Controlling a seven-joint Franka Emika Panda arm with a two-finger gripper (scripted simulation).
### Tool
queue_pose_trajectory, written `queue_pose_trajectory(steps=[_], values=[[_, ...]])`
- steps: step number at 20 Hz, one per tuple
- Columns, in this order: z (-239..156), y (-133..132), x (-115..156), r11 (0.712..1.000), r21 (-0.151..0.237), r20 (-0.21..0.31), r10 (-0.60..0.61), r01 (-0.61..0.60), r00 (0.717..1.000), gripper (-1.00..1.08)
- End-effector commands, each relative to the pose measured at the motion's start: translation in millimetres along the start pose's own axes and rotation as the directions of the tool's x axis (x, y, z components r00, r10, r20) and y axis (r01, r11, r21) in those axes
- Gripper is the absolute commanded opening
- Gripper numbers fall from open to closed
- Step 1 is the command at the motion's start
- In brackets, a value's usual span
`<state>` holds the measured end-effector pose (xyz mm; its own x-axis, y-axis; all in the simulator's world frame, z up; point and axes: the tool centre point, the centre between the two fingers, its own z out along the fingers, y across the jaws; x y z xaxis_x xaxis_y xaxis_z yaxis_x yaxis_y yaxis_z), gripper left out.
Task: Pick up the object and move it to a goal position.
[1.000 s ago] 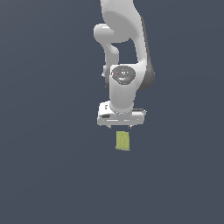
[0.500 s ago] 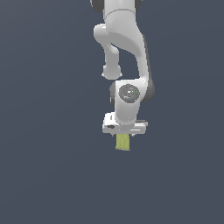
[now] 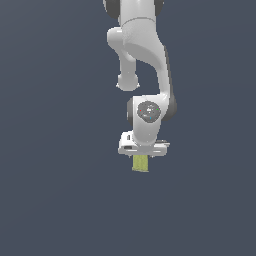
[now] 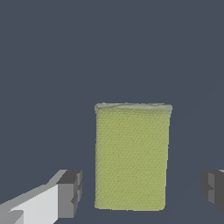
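Observation:
The object is a small yellow-green block (image 3: 140, 163) lying on the dark grey floor, right under my white gripper (image 3: 142, 156) in the exterior view. In the wrist view the block (image 4: 131, 157) fills the space between my two grey fingertips (image 4: 70, 194), which stand apart on either side of it with gaps, not touching it. The gripper (image 4: 142, 190) is open around the block. The lower part of my hand hides the block's upper end in the exterior view.
A plain dark grey floor (image 3: 60, 190) surrounds the block on all sides. My white arm (image 3: 142, 65) rises above the hand. No other objects show.
My arm has come down and shifted slightly toward the exterior view's right; the hand now sits lower over the block, covering more of it. The block has not moved.

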<state>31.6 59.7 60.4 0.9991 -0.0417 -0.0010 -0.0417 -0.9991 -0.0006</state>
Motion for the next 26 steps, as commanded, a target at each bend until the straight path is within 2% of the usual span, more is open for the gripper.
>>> queue_pose_trajectory(steps=[1, 10, 15, 16, 26], values=[[4.4, 0.0, -0.2, 1.000, 0.000, 0.000, 0.000, 0.000, 1.000, 1.00], [44.2, -0.1, -0.9, 1.000, 0.000, -0.001, 0.001, -0.001, 1.000, 1.00], [49.8, -0.1, 0.4, 1.000, -0.001, -0.001, 0.002, -0.002, 1.000, 1.00], [49.8, -0.1, 0.4, 1.000, -0.001, -0.001, 0.002, -0.002, 1.000, -1.00], [49.1, -0.3, 0.6, 1.000, 0.000, -0.001, 0.002, -0.002, 1.000, -1.00]])
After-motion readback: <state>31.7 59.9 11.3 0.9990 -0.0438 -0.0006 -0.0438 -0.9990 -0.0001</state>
